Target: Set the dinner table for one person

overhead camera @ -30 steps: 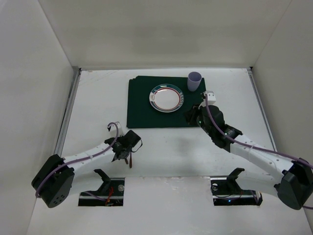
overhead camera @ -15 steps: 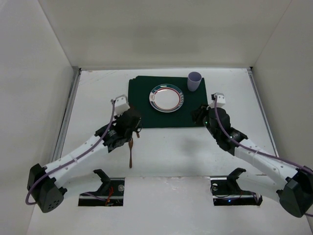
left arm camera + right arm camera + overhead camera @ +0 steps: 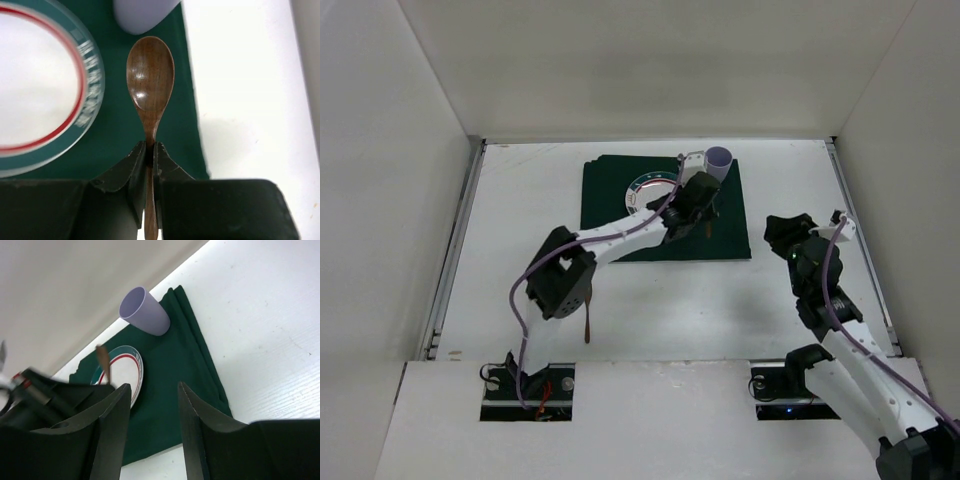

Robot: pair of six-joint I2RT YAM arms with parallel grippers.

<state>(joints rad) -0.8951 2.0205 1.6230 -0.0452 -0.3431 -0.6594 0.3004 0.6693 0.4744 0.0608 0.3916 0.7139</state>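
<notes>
L end effector clamped wooden spoon over placemat beside plate; R end effector stood apart, empty.

Showing dark green on the mat, pale lilac on the cup, glossy grained brown on the spoon. Ringing the white plate in thin red and teal. Showing matte white on the counter, black on the fingers.

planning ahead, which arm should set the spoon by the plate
Left: its jaws grip the wooden spoon over the green placemat beside the plate. The right arm's jaws are empty, off the mat.
</notes>
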